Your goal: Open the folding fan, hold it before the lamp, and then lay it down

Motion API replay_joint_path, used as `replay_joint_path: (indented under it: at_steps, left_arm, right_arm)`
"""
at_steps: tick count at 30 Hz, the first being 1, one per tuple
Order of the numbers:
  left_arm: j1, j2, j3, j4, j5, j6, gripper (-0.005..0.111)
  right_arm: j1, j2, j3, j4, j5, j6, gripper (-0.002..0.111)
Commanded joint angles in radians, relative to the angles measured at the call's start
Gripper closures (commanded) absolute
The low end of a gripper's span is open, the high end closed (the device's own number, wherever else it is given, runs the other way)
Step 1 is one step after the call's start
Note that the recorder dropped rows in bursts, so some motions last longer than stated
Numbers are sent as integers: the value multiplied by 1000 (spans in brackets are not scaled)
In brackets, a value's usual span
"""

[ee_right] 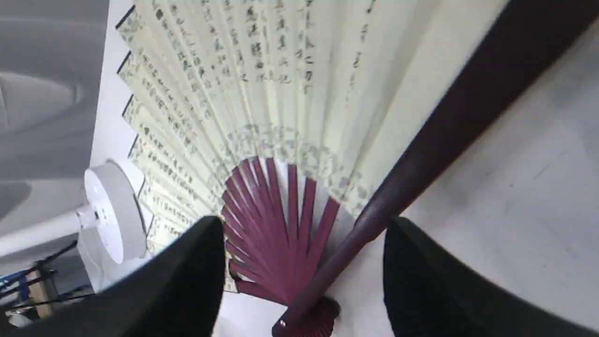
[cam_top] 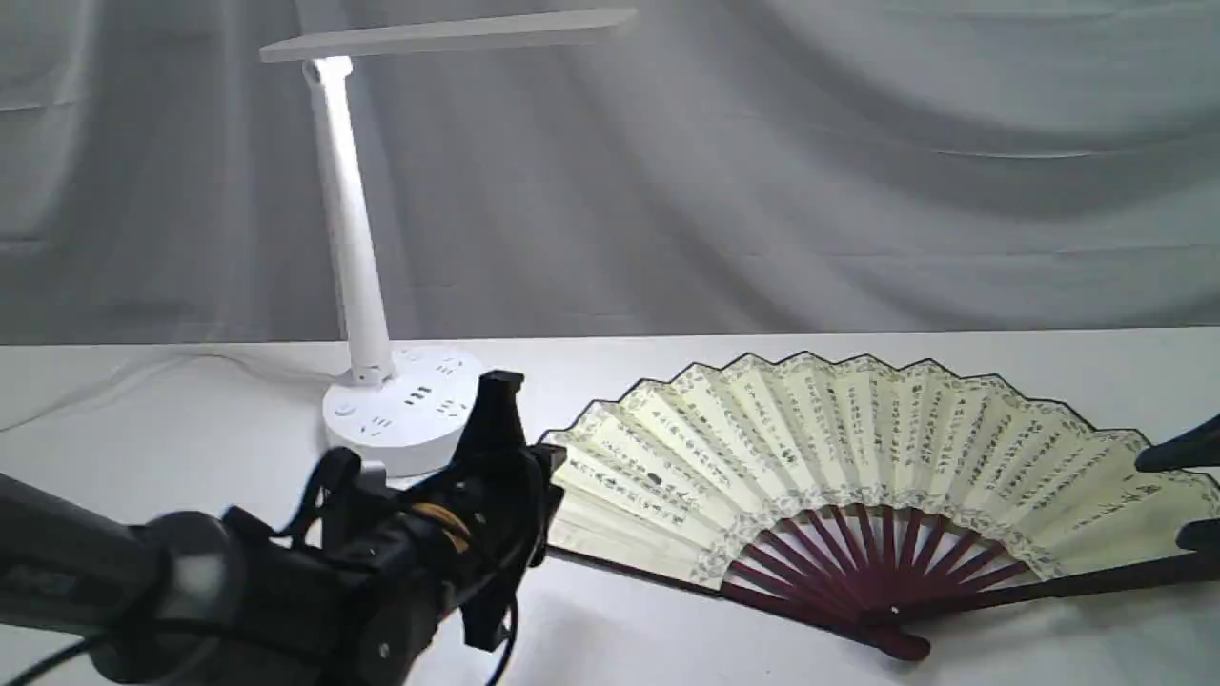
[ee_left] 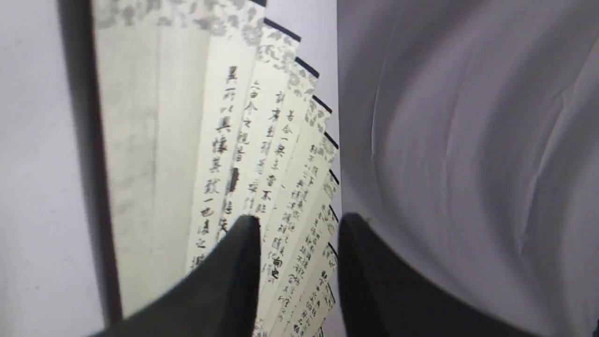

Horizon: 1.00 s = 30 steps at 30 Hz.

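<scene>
The folding fan (cam_top: pixel 858 448) lies spread open on the white table, cream leaf with black calligraphy up and maroon ribs meeting at the pivot near the front. The white lamp (cam_top: pixel 348 219) stands behind the fan's left end, its bar head high above. My left gripper (cam_top: pixel 496 505) hovers at the fan's left edge; in the left wrist view its fingers (ee_left: pixel 234 271) stand apart over the fan leaf (ee_left: pixel 187 140) with nothing between them. My right gripper (cam_top: pixel 1168 497) is open at the fan's right end, and its fingers (ee_right: pixel 187 281) straddle the dark guard (ee_right: pixel 421 154).
A grey draped cloth (cam_top: pixel 762 171) hangs behind the table (cam_top: pixel 191 429). The lamp's round base (cam_top: pixel 405 410) with sockets sits close to my left gripper, and it also shows in the right wrist view as the lamp base (ee_right: pixel 110 210). A thin cord (cam_top: pixel 114 381) trails left from it.
</scene>
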Motion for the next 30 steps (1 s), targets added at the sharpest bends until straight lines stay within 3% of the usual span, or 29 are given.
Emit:
replay_joint_path:
  at_steps: [1, 7, 10, 18, 20, 23, 27, 30]
  left_arm:
    - [56, -77, -3, 133, 135, -3, 87]
    - [161, -202, -3, 447, 373, -3, 100]
    - [199, -266, -3, 598, 511, -6, 101]
    - [229, -412, -3, 623, 1086, 75, 101]
    - [242, -429, -3, 609, 1161, 196, 101]
    - [304, -439, -4, 491, 1278, 505, 101]
    - [427, -443, -4, 270, 1386, 943, 101]
    - [496, -452, -4, 213, 1439, 1220, 101]
  right_arm:
    - [51, -56, -1, -59, -12, 3, 58]
    - [153, -121, -1, -187, -56, 35, 60]
    - [200, -141, -1, -257, -68, 63, 63]
    - [327, -183, -1, -451, -89, 165, 71]
    - [357, -196, -1, -509, -91, 183, 73]
    - [391, -218, -1, -622, -91, 228, 74]
    - [403, -255, -1, -740, -91, 287, 77]
    - [403, -289, -1, -794, -91, 287, 80]
